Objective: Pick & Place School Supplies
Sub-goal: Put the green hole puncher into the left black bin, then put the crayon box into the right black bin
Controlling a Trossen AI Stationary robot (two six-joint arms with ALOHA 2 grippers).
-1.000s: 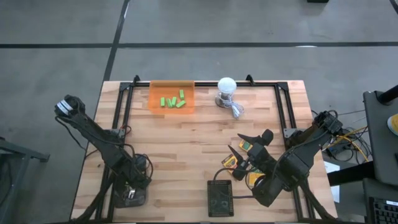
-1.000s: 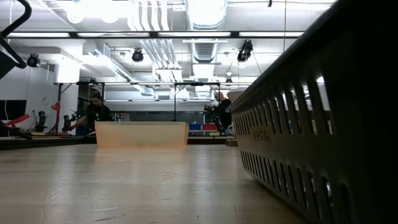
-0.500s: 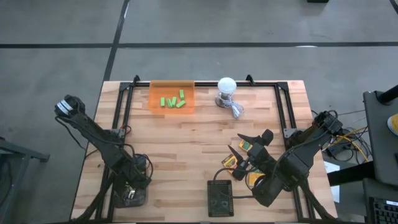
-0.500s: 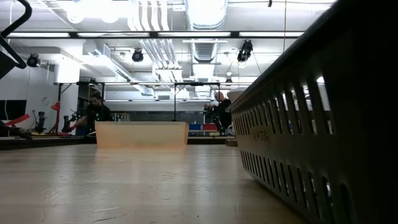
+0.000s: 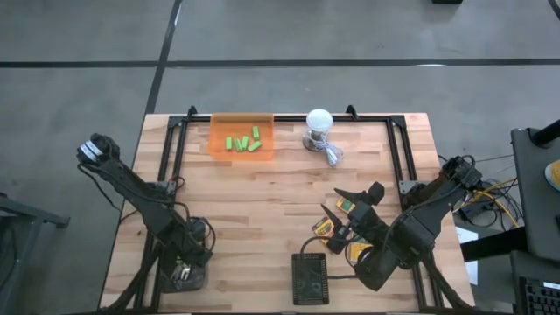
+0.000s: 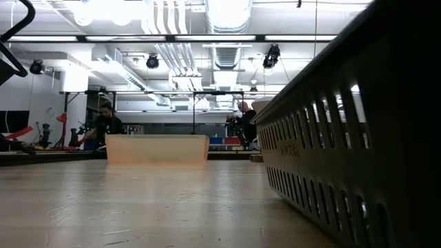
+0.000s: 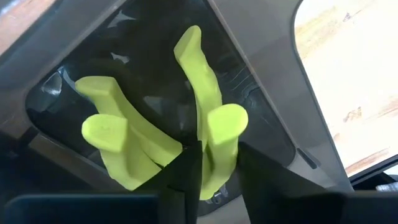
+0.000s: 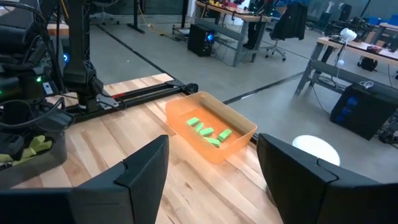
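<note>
On the wooden desk, five green blocks lie inside an orange tray at the far edge, and just beside this tray stands a white bulb with a cable. The left tool is low at the near left corner of the desk, inside a dark bin. Its fingers stand narrow, on both sides of one yellow-green handle of the pliers, and it is not clear if they press it. A second pair of pliers lies touching the first one. The right tool is wide and holds nothing; it hovers above the crayon boxes on the near right part of the desk. A dark perforated basket stands at the near edge, next to the right arm.
</note>
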